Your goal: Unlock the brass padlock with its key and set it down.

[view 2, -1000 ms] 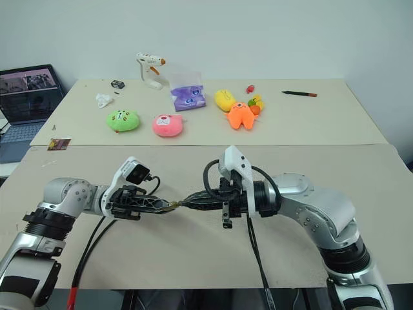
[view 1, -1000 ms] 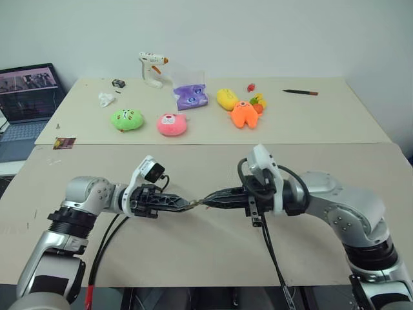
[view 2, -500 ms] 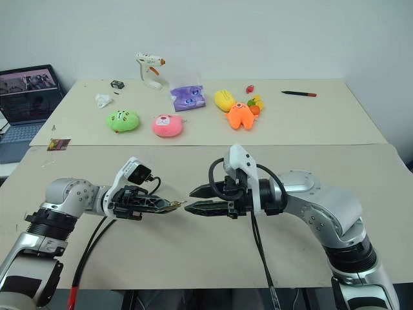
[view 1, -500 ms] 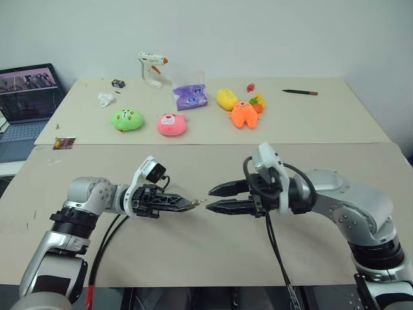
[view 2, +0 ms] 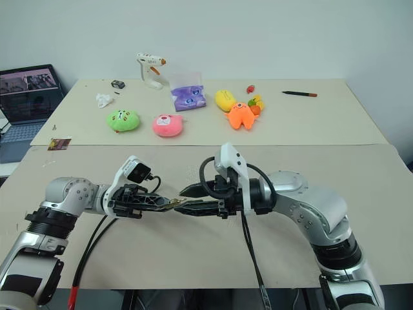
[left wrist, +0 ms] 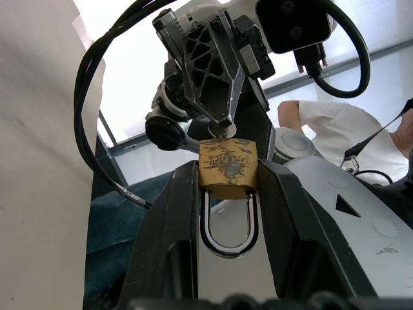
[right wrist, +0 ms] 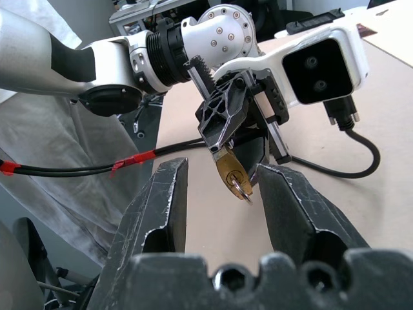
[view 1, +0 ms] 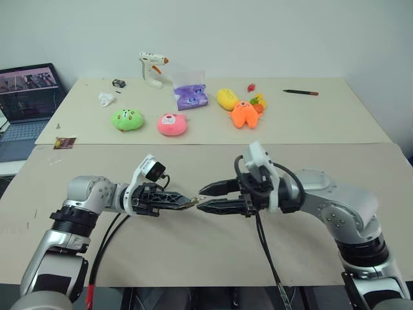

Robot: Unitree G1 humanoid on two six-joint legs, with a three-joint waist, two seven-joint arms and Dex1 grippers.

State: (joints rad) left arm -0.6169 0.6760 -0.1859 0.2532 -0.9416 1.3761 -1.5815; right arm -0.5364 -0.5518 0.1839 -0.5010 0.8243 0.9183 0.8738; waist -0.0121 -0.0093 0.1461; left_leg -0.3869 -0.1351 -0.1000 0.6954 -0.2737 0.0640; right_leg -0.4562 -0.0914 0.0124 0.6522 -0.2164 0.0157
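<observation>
Two beige tables [view 1: 193, 245] butted end to end under a plain white wall. Far one carries clutter: plush toys [view 1: 171, 124], glue gun [view 1: 153, 68], pen [view 1: 300, 92]; laptop [view 1: 29, 92] off to the robot's left. Near one bare under the arms.

Left gripper [view 1: 187, 203] held level above the near table, clamped on the brass padlock [left wrist: 228, 169]: body squeezed between the two fingers, shackle tucked back toward the wrist, keyway end facing outward. Reads as a deliberate presentation, so the other arm can work the lock in mid-air.

The key [right wrist: 242, 188] sits in the padlock's bottom, its bow sticking out. Right gripper [view 1: 199, 197] points straight at it, fingers apart, straddling the key without pinching it. Judgement: lined up to close on the bow and turn. Padlock not yet set down.
</observation>
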